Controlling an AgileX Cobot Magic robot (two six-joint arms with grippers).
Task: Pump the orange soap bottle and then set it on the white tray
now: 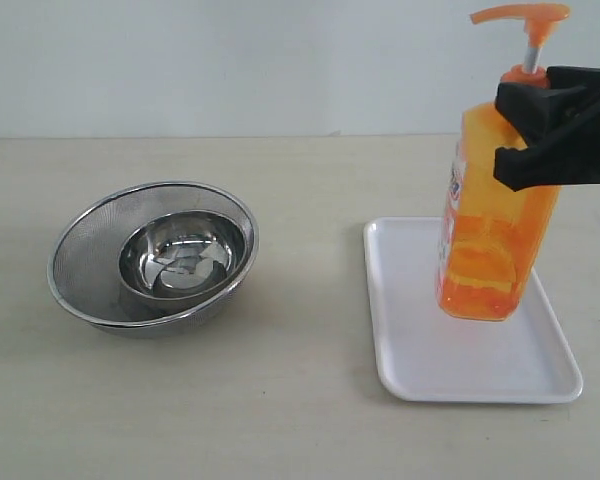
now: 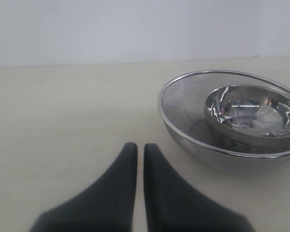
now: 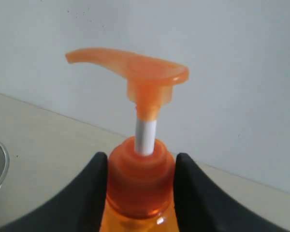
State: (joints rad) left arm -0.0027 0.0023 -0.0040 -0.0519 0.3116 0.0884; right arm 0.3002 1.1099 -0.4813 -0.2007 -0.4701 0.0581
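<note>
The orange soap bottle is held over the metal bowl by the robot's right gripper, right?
No. The right gripper does hold the orange soap bottle, by its neck, but over the white tray, not the metal bowl, which sits apart to the left. The exterior view shows this.

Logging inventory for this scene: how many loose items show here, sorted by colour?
Orange: 1, soap bottle
White: 1, tray
Silver metal: 2, mesh strainer and steel bowl nested inside it
Total: 4
</note>
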